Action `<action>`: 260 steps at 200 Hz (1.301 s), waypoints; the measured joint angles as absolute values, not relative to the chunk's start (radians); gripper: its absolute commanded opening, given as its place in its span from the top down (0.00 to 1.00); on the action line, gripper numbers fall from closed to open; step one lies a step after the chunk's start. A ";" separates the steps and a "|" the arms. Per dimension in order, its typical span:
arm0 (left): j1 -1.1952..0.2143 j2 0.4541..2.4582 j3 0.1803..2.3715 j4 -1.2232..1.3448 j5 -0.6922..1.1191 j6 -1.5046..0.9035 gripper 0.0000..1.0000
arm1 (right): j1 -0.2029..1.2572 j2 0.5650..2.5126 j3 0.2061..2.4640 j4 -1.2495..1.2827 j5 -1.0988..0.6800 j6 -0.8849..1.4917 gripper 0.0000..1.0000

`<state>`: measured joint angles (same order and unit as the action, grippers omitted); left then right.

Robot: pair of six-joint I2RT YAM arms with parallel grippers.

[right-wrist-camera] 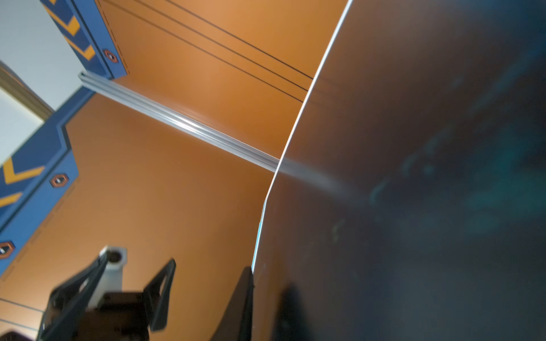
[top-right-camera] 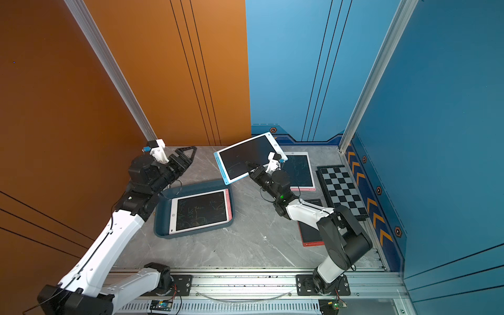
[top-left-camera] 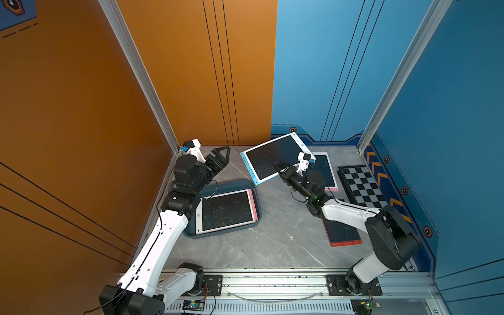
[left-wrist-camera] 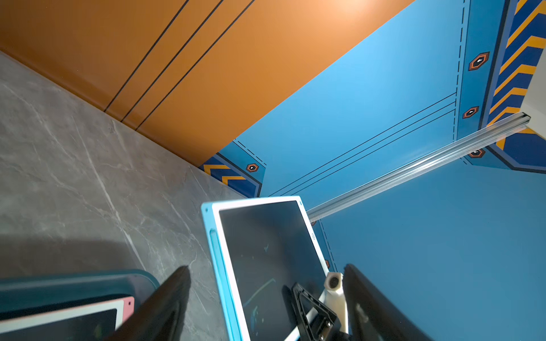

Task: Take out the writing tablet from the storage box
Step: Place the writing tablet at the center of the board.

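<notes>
My right gripper (top-left-camera: pixel 281 167) (top-right-camera: pixel 252 167) is shut on a long edge of a blue-framed writing tablet (top-left-camera: pixel 270 158) (top-right-camera: pixel 242 156), which hangs tilted above the back of the table, clear of the storage box. In the right wrist view its dark screen (right-wrist-camera: pixel 413 177) fills the frame beside one black finger (right-wrist-camera: pixel 246 295). The teal storage box (top-left-camera: pixel 257 218) (top-right-camera: pixel 163 221) lies at the left with a pink-framed writing tablet (top-left-camera: pixel 226 211) (top-right-camera: pixel 200 211) flat inside. My left gripper (top-left-camera: pixel 222 156) (top-right-camera: pixel 188 155) hovers open and empty beyond the box's far corner, apart from the blue tablet (left-wrist-camera: pixel 266 236).
A white-and-pink tablet (top-left-camera: pixel 326 167) lies at the back right, partly under the right arm. A black-and-white chequered board (top-left-camera: pixel 362 188) sits along the right wall, and a red-framed tablet (top-left-camera: pixel 343 233) lies under the right forearm. The orange wall is close behind the left gripper.
</notes>
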<state>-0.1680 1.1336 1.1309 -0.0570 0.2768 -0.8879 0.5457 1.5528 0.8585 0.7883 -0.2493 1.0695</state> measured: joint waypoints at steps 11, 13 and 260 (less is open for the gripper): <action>-0.151 1.206 1.203 -0.088 0.368 -0.847 0.08 | 0.525 1.507 0.878 0.669 -0.296 0.986 1.00; -0.149 1.219 1.217 -0.094 0.385 -0.846 0.08 | 0.521 1.499 0.883 0.643 -0.306 0.972 1.00; -0.307 1.754 1.564 -0.240 1.010 -0.567 0.24 | 0.328 1.243 0.900 0.192 -0.793 0.728 1.00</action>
